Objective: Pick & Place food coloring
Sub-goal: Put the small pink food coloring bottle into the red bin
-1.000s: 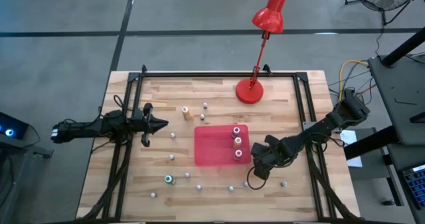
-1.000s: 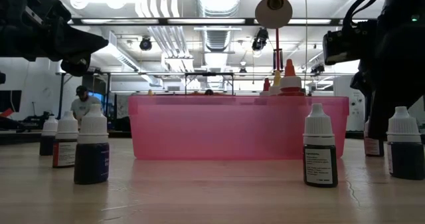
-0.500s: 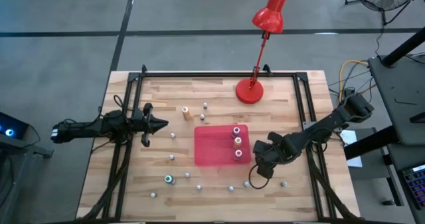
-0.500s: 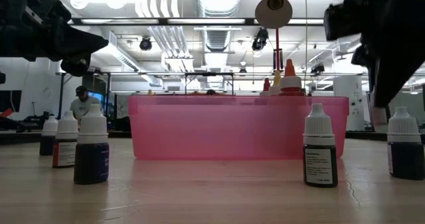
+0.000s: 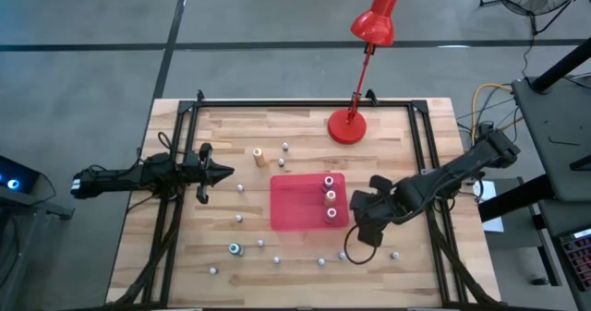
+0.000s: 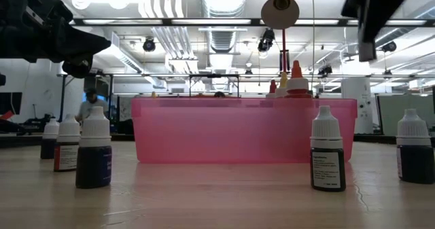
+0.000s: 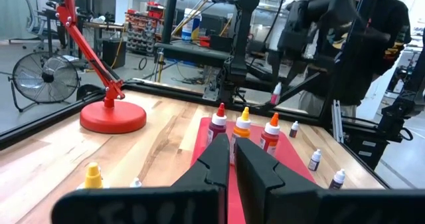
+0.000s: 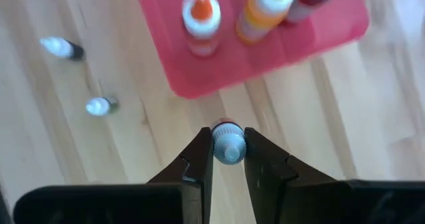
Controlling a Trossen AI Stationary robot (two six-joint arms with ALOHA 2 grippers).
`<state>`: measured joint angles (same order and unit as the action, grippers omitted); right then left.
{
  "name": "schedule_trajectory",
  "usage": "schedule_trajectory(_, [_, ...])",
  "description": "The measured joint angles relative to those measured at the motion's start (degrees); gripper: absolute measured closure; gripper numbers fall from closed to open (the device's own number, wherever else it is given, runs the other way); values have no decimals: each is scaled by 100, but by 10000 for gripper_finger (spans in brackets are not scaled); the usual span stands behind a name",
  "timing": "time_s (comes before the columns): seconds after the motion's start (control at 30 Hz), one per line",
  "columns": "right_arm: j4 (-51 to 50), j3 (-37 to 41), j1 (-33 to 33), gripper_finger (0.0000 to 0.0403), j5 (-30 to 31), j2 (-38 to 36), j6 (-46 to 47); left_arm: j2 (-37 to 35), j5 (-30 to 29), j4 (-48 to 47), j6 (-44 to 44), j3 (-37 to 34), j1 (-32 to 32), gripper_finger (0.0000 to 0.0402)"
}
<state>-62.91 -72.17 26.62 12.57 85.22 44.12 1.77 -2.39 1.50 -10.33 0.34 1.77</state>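
Now right fingers (image 8: 228, 159) clamp a small bottle (image 8: 228, 142) (white-capped); left fingers (image 7: 230, 159) closed, empty.

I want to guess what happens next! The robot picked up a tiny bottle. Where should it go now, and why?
Probably a short move sideways over the red tray. The right end effector is shut on a small bottle, lifted off the table just beside the tray's edge, and three bigger bottles already stand in the tray.

Right gripper (image 8: 228, 159) clamped, left gripper (image 7: 231, 163) closed
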Motion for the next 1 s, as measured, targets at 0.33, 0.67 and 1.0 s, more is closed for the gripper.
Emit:
schedule_trajectory(0.33, [-169,-1096,-398,348,105,410,-757,0,-1,2,0,0,0,402])
schedule_trajectory(0.67, [-163,-2350,-984,348,100,1326,-1790,-1,-1,2,0,0,0,402])
schedule_trajectory(1.0, [-163,-3427,-1474,348,24,2420,-2648,0,-1,3,0,0,0,402])
